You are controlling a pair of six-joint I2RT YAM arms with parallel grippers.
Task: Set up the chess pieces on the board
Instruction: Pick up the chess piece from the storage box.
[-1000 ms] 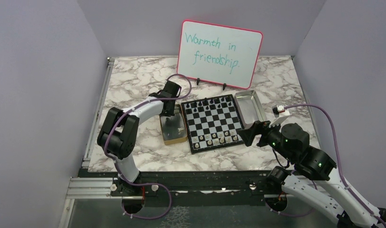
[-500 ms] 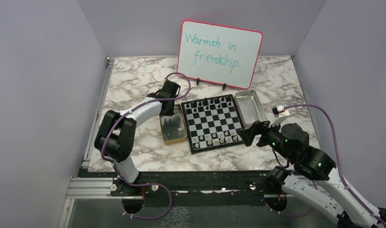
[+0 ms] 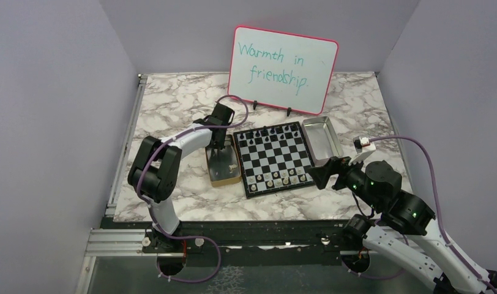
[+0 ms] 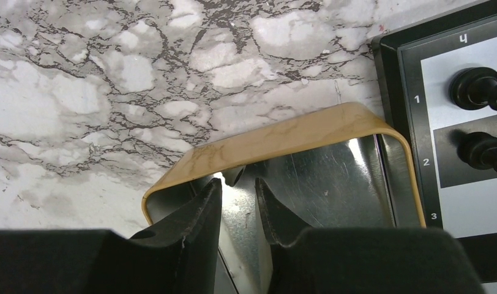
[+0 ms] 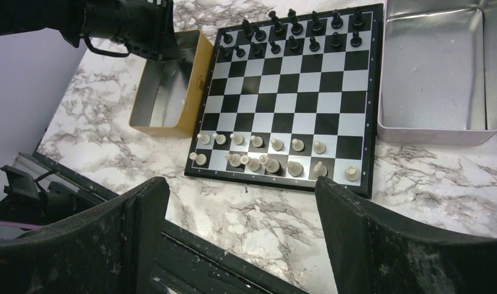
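The board (image 3: 273, 157) lies mid-table, also in the right wrist view (image 5: 289, 92). Cream chess pieces (image 5: 276, 145) fill its two near rows and black ones (image 5: 295, 29) its two far rows. My left gripper (image 4: 237, 187) reaches down into the tan box (image 4: 283, 139) left of the board. Its fingers stand a narrow gap apart with nothing between them. A small dim piece (image 4: 237, 176) lies just beyond the fingertips against the box's far wall. My right gripper (image 5: 239, 184) hangs wide open and empty above the table at the board's near right corner.
A silver tray (image 3: 321, 138) sits against the board's right side. A whiteboard (image 3: 283, 68) with writing stands at the back. The board's edge (image 4: 417, 131) with two black pieces (image 4: 475, 87) lies right of the tan box. Purple walls close in both sides.
My left gripper's fingers have parted from shut to a narrow gap inside the tan box, and its elbow has swung a little. The right arm has barely shifted.
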